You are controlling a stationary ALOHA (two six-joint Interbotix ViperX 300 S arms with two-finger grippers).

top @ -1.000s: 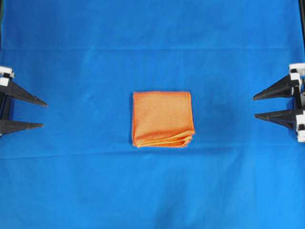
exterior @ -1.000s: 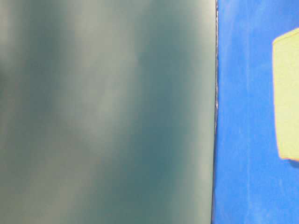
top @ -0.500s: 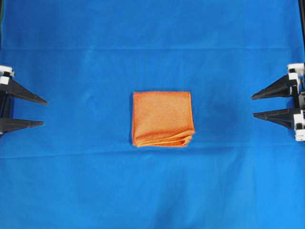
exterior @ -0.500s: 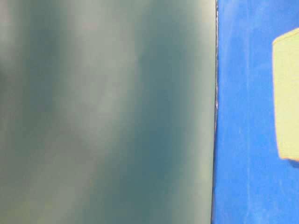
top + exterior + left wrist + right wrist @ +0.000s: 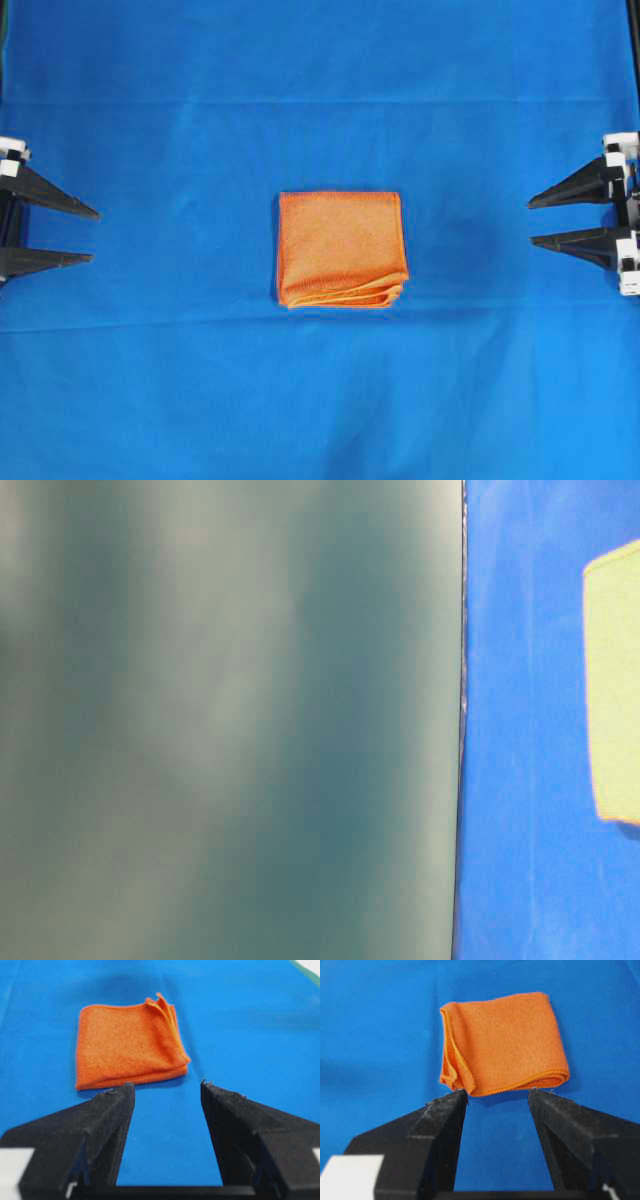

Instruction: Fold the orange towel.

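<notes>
Reading this as done or nearly so: the towel [image 5: 341,249] lies mid-tabletop as a compact square, folded into stacked layers. We count several hemmed edges fanned at its near-right corner in the overhead view, so we judge at least two folds are in. Nothing left that we can see, unless a tighter fold or squaring of those splayed edges is wanted.

Left gripper [image 5: 88,236] and right gripper [image 5: 536,223] sit at opposite sides of the tabletop [image 5: 320,80], well apart from the towel, jaws spread and empty, holding nothing.

Material: fuzzy terry cloth, solid orange, thin stitched hem. Soft and limp; the folded edges are rounded and puffy, the loose corners curl up slightly. Blue cloth covers the tabletop, smooth with faint creases. Gripper fingers [image 5: 100,1125] are black, wedge-shaped, matte.

Table-level view is mostly blocked by a blurred grey-green surface; we get little from it.
</notes>
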